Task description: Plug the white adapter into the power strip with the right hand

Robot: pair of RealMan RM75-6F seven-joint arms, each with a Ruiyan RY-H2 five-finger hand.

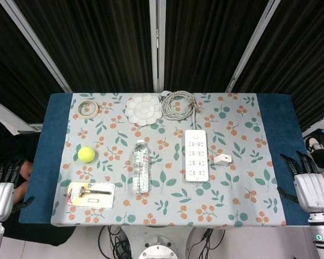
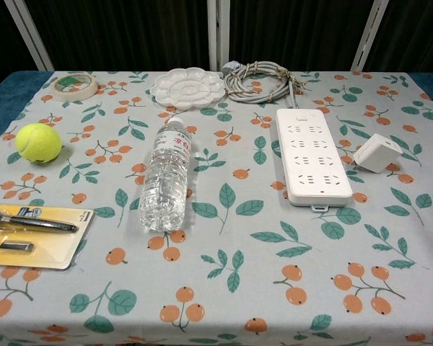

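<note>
The white adapter (image 1: 222,159) (image 2: 377,152) lies on the floral cloth just right of the white power strip (image 1: 196,155) (image 2: 311,154), a small gap between them. The strip lies lengthwise, its sockets facing up, its grey cord (image 1: 179,103) (image 2: 260,80) coiled at the far end. My right hand (image 1: 310,184) hovers off the table's right edge, fingers apart and holding nothing, well to the right of the adapter. My left hand (image 1: 1,193) sits off the left edge, fingers spread, also holding nothing. Neither hand appears in the chest view.
A clear water bottle (image 1: 141,166) (image 2: 165,175) lies left of the strip. A tennis ball (image 1: 86,154) (image 2: 38,142), a carded razor (image 1: 91,193) (image 2: 32,233), a tape roll (image 1: 87,108) (image 2: 76,86) and a white flower-shaped palette (image 1: 143,109) (image 2: 187,87) occupy the left and back.
</note>
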